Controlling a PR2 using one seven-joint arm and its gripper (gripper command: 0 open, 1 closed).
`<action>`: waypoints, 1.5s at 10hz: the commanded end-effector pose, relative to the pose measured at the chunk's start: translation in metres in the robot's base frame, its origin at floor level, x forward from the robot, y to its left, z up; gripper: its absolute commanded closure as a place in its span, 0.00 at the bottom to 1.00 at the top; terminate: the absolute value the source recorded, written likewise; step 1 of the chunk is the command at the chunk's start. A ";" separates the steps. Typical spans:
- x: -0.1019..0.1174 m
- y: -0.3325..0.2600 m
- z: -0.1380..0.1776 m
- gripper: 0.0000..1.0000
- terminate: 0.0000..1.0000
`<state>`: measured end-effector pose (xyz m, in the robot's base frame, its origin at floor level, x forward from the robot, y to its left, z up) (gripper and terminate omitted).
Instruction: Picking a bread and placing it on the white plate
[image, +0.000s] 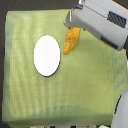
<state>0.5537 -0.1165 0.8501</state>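
Note:
The bread (70, 41) is a golden-orange, bumpy, tapered piece lying on the green cloth just to the exterior view's right of the white plate (47, 55). The plate is a plain white oval with nothing on it. My grey arm reaches in from the upper right, and its front end (70, 20) hangs over the bread's upper tip. The fingers are hidden behind the arm's housing, so how the jaws stand does not show. The bread rests on the cloth, a small gap apart from the plate's rim.
A green cloth (30, 95) covers the table, with its edges at the left and bottom of the view. Part of the white robot body (121, 115) shows at the lower right corner.

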 end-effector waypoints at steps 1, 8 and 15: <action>0.032 0.046 -0.053 0.00 0.00; 0.033 0.008 -0.094 0.00 0.00; 0.023 0.043 -0.122 0.00 0.00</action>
<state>0.5803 -0.0952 0.7444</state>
